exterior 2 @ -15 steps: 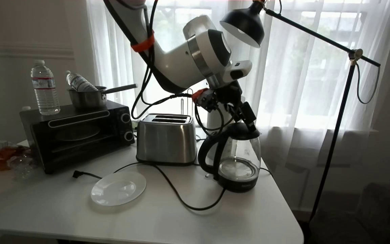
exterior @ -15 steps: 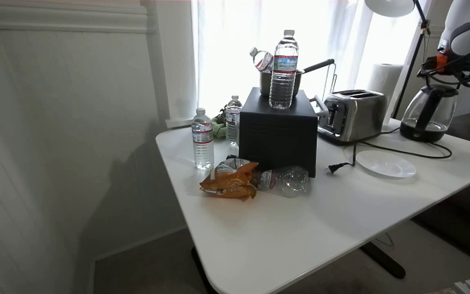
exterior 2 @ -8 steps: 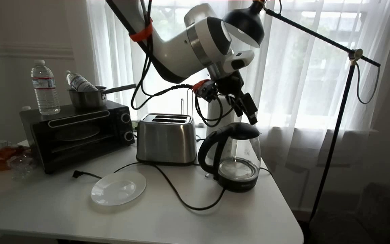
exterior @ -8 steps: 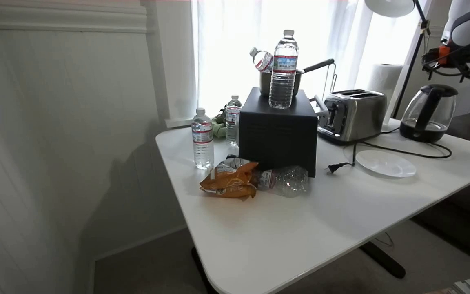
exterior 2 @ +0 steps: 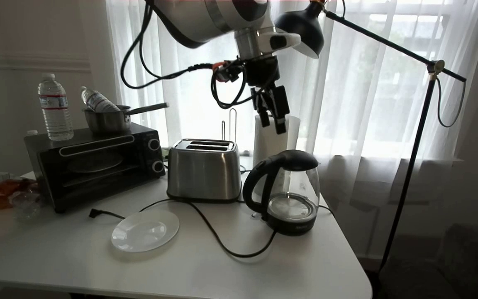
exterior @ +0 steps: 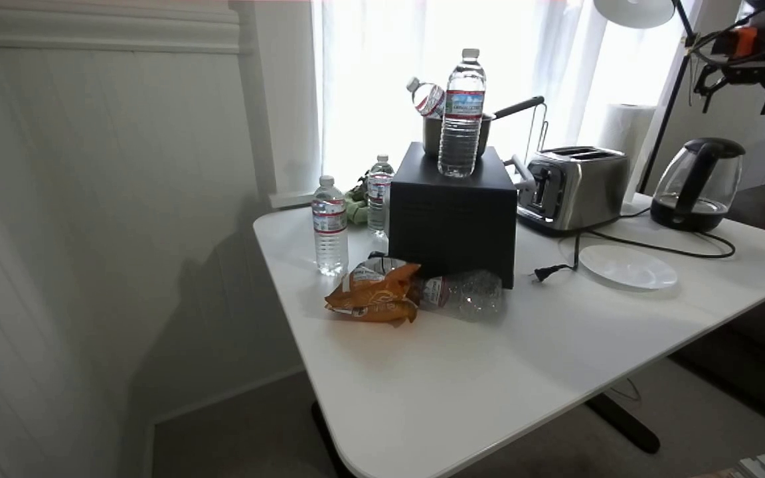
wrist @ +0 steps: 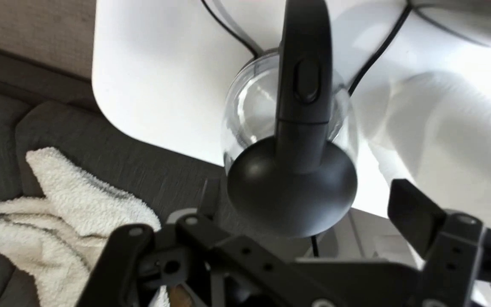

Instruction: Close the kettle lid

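A robotic tool (exterior: 736, 110), its fingers (wrist: 416, 215) spread apart, hangs above a glass kettle (exterior 2: 291, 191), the black lid (exterior 2: 301, 161) closed.

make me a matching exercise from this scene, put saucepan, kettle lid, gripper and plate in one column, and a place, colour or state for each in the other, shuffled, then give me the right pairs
Things:
1. saucepan
2. kettle lid
3. gripper
4. plate

Matches:
A. open, above the glass kettle
B. white, lying on the table
C. on top of the toaster oven
D. black and closed

Right pairs: 1-C, 2-D, 3-A, 4-B
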Tool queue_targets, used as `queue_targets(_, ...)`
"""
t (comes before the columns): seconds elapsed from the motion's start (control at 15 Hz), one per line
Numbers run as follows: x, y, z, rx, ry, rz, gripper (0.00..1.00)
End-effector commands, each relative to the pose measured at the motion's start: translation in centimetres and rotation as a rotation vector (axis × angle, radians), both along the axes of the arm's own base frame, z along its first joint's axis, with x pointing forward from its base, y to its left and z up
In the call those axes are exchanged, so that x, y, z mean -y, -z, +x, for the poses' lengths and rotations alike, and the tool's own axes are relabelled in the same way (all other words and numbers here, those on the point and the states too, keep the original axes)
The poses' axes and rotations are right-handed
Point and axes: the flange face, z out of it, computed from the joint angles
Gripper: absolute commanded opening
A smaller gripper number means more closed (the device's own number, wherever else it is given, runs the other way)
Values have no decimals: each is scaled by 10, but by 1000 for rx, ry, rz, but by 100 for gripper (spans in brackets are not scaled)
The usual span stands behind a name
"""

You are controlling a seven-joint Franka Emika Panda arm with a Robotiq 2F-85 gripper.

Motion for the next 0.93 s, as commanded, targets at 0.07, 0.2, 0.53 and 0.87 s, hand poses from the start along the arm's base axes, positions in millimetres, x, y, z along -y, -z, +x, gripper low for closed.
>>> queue_targets(0.07,-26,-31,-30,-31,-104,169,100)
queue_targets(0.2,-28,-37,-41,-90,-120,193,100)
queue_targets(0.53,-25,-35,-51,-224,-167,192,100)
queue_targets(0.87,-24,-35,-55,-243,-187,198,100)
